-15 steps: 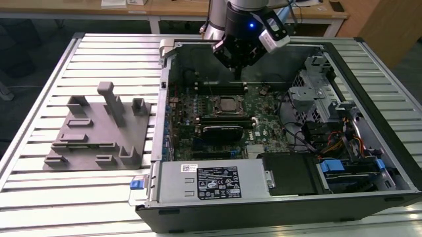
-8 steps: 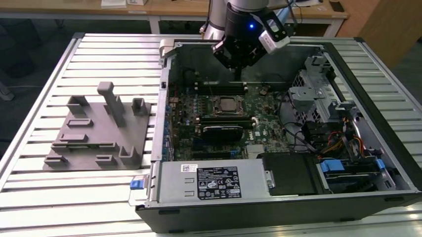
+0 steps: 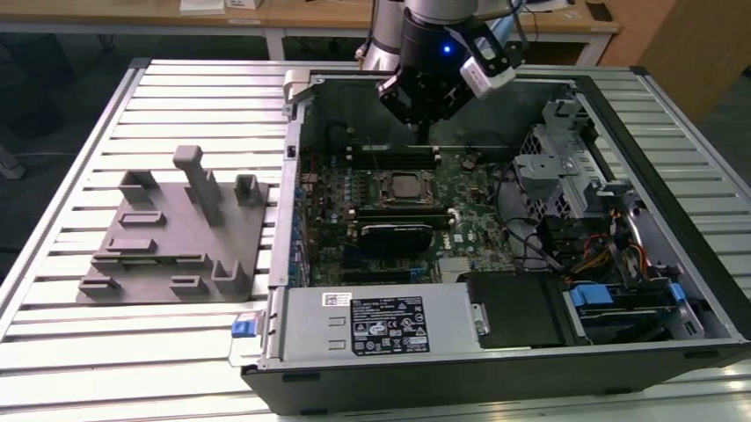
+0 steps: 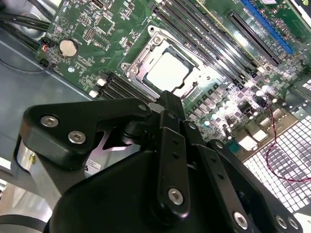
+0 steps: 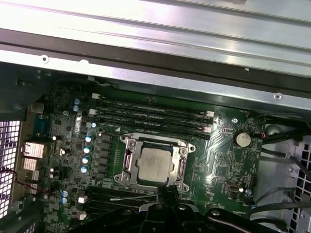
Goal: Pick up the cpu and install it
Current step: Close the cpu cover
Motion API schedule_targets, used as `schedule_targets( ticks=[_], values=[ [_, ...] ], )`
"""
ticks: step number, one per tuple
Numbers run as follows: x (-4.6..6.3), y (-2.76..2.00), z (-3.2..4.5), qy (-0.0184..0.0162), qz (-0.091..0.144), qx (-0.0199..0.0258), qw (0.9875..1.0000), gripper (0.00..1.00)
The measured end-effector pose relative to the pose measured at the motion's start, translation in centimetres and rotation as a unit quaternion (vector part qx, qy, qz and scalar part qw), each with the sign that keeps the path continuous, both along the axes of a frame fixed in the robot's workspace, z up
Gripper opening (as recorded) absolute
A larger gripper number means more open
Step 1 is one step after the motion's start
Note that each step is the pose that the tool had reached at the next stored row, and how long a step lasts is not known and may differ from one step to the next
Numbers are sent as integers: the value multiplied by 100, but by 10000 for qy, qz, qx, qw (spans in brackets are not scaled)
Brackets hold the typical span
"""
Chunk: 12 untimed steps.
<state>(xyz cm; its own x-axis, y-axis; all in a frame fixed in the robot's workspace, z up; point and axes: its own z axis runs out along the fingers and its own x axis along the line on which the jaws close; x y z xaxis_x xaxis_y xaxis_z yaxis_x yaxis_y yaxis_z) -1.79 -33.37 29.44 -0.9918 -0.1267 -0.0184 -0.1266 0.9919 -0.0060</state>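
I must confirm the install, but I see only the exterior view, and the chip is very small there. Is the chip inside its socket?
Observer: Yes. In the first wrist view the chip lies flat inside the socket's metal frame.
Operator: Does the gripper touch it?
Observer: It seems not. In the second wrist view the gripper ends short of the chip, whose silver top lies bare.

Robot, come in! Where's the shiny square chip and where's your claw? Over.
Black gripper hanging above the green motherboard. Silvery-grey square cpu lying in its metal socket frame, gripper apart from it. Nothing lying on it.
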Motion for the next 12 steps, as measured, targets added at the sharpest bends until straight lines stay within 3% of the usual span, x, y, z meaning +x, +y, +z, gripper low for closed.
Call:
schedule_targets(
  ticks=[12],
  values=[
    [0, 0, -184, 0, 0, -1, 10000, 11]
  ],
)
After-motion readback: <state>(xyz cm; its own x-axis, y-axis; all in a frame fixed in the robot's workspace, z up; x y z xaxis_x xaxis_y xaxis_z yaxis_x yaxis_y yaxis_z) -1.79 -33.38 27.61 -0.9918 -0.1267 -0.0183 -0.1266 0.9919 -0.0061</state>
